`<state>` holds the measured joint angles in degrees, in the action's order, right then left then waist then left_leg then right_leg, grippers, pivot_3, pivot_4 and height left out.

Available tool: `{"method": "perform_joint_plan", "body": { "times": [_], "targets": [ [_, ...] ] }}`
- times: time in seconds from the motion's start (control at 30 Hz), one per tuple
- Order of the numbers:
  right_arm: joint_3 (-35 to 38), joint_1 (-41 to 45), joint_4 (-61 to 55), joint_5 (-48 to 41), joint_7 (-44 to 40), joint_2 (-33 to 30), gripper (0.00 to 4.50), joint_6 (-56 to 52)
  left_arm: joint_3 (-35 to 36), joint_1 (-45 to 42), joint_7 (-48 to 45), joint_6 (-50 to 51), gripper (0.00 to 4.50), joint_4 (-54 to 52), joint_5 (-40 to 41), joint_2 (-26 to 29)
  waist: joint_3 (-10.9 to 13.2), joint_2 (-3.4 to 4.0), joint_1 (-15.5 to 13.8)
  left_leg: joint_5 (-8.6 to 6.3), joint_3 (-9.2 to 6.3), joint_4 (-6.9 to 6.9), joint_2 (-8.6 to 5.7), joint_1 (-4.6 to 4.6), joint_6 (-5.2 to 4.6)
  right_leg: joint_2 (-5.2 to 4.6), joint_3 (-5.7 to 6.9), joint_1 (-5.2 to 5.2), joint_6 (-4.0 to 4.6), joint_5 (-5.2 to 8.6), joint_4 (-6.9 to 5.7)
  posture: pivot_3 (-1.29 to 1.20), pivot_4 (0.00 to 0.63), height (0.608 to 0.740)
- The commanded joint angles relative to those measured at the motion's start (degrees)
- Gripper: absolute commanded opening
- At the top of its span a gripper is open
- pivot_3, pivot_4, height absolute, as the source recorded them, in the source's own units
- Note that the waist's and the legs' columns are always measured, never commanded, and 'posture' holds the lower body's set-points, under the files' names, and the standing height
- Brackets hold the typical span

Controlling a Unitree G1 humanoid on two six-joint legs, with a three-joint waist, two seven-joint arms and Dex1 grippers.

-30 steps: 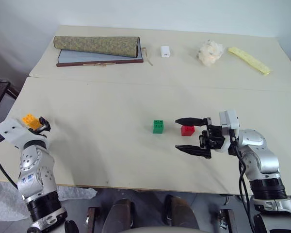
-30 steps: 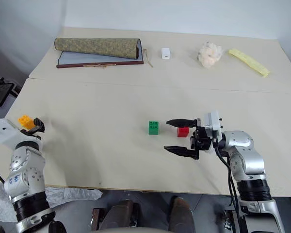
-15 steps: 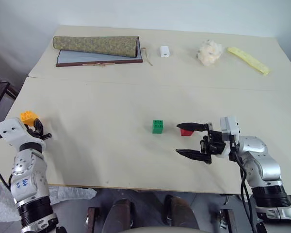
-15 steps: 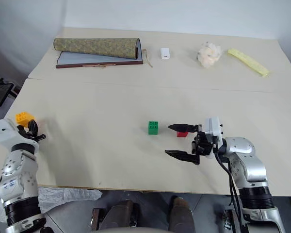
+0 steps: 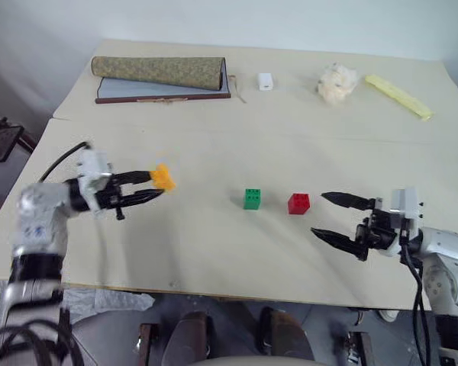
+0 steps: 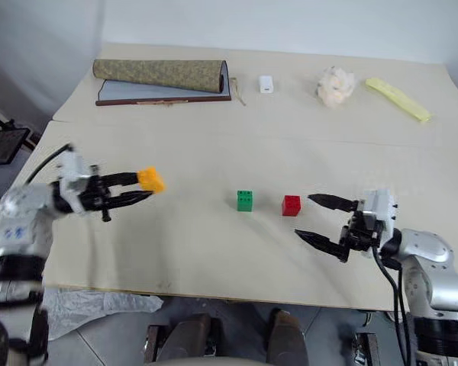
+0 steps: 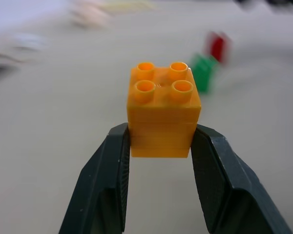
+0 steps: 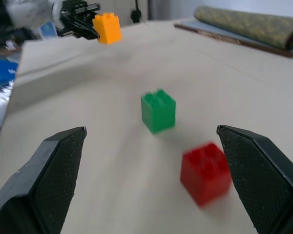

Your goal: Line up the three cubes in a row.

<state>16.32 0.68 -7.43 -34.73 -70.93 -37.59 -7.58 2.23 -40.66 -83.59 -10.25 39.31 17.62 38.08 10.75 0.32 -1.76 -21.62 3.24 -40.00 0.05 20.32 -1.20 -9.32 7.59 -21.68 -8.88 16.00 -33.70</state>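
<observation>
While the left tool (image 5: 146, 186) is clamped on the orange-yellow cube (image 5: 163, 177), it carries that cube clear of the worktop (image 5: 214, 252), studs up in the left wrist view, fingers pointing right toward the other two.

Green cube (image 5: 252, 199) sits on the worktop near centre, well to the right of the held cube. Red cube (image 5: 298, 203) is just right of green, with a small gap between them; the pair already forms a left-to-right line.

Right tool (image 5: 337, 217) hangs to the right of red, jaws spread wide and holding nothing, pointing left toward the pair.

Key relation: the open spot for the third cube lies right of the left tool, on the left end of the green-red line. Judgement: the left arm is the one placed to finish, by travelling rightward and setting orange-yellow down just left of green, in line with the pair. Risk: nudging green on approach.

Far edge: rolled mat (image 5: 159, 72), small white block (image 5: 265, 81), white fluffy clump (image 5: 337, 81), yellow strip (image 5: 399, 95), none involved.
</observation>
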Motion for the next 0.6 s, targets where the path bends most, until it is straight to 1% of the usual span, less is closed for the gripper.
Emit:
{"method": "perform_joint_plan", "body": {
  "times": [0.03, 0.13, 0.27, 0.4, 0.6],
  "targets": [
    [2.44, -1.76, -4.11, -1.20, 1.70, -0.16, 4.50, 1.05, -3.28, -7.07, -4.74, -8.43, 1.45, 12.41, -4.70, -3.02, 0.00, -0.01, 0.54, -0.02, 0.05, 0.00, 0.00, 0.03, -0.04, 0.00, -0.01, -0.04, -0.02, -0.01, 0.03, 0.00, 0.150, 0.740],
    [4.00, -4.83, -6.79, -1.48, 3.39, 0.15, 4.50, 1.28, -5.31, -12.86, -5.58, -13.00, 1.45, 21.37, -7.91, -6.78, 0.04, -0.07, 1.09, -0.04, 0.32, 0.10, 0.05, 0.09, -0.08, -0.01, 0.02, -0.31, -0.03, -0.01, 0.02, 0.00, 0.150, 0.740],
    [5.81, -8.47, -9.60, -2.00, 4.97, 0.41, 4.50, 1.44, -6.44, -16.37, -6.65, -16.22, 1.45, 27.54, -10.49, -9.77, 0.04, -0.09, 1.43, -0.04, 0.47, 0.05, 0.07, 0.48, -0.09, -0.04, 0.05, -0.81, -0.03, -0.01, -0.15, 0.00, 0.150, 0.740],
    [7.64, -12.02, -11.10, -2.65, 5.54, 0.61, 4.50, 1.94, -6.57, -17.29, -6.61, -18.61, 1.45, 30.35, -12.18, -11.39, 0.04, -0.11, 1.39, -0.02, 0.46, -0.06, 0.07, 0.66, -0.13, -0.08, 0.07, -0.89, -0.07, -0.04, -0.16, 0.00, 0.150, 0.740],
    [8.46, -12.95, -9.21, -2.95, 4.48, 0.05, 4.50, 2.98, -6.08, -17.54, -7.52, -17.68, 1.45, 31.62, -12.67, -11.08, 0.03, -0.11, 1.41, -0.01, 0.44, -0.09, 0.07, 0.65, -0.14, -0.09, 0.06, -0.89, -0.09, -0.05, -0.19, 0.00, 0.150, 0.740]
  ]
}}
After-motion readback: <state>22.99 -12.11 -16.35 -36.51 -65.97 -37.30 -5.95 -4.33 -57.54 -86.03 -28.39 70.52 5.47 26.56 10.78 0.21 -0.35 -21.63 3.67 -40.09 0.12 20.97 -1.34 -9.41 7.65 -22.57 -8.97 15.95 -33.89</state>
